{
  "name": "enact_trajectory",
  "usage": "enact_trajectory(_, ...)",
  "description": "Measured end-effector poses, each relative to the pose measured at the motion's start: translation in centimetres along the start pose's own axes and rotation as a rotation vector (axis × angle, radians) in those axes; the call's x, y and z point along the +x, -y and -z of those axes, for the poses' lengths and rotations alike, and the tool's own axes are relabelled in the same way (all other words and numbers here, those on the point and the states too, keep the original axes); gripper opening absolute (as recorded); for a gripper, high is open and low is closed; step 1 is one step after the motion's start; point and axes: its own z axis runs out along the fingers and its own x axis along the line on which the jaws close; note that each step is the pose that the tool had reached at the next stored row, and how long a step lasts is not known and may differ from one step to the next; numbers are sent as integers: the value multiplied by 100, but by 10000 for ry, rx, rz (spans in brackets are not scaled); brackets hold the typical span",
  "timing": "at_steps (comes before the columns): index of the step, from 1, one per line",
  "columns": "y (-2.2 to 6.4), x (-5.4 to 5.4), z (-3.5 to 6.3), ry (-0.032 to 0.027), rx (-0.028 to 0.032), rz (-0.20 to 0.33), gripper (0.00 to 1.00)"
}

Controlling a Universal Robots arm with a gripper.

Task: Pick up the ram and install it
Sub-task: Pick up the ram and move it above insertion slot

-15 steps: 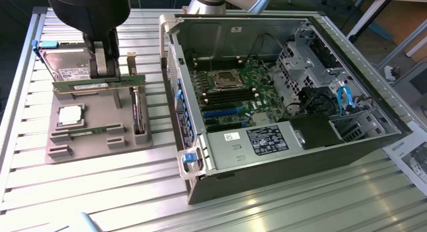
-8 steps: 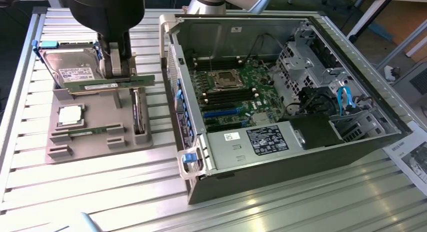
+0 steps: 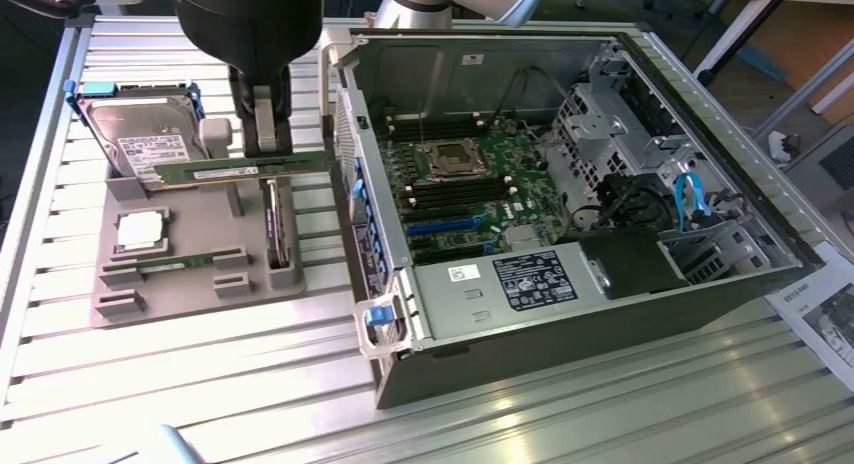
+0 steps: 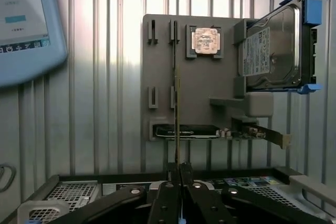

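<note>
Exterior view: two memory sticks, one hard drive point(image 3: 140, 134), one case point(image 3: 534, 184). Gripper point(image 3: 270, 149) jaws nearly closed, pinching ram point(image 3: 200, 172) over tray point(image 3: 200, 294), left of case; spare stick point(image 3: 180, 262) in tray.

Table point(image 3: 601, 414): slatted bare-metal top, shiny w/ glare on the ribs. Two big items sit directly on it. Grey moulded holder tray point(image 3: 200, 289) lies flat on the slats at the ext. view's left. Open PC case point(image 3: 694, 299) lies on its side, open face up, filling centre + ext. view's right. It sits just beside the tray w/ a narrow gap btwn. Printed sheet point(image 3: 830, 319) lies at the ext. view's right edge, close to the case.
</note>
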Motion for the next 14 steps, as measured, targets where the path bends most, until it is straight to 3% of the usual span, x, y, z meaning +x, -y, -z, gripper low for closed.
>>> enact_trajectory(14,274,36,10,1,-30,-3,12)
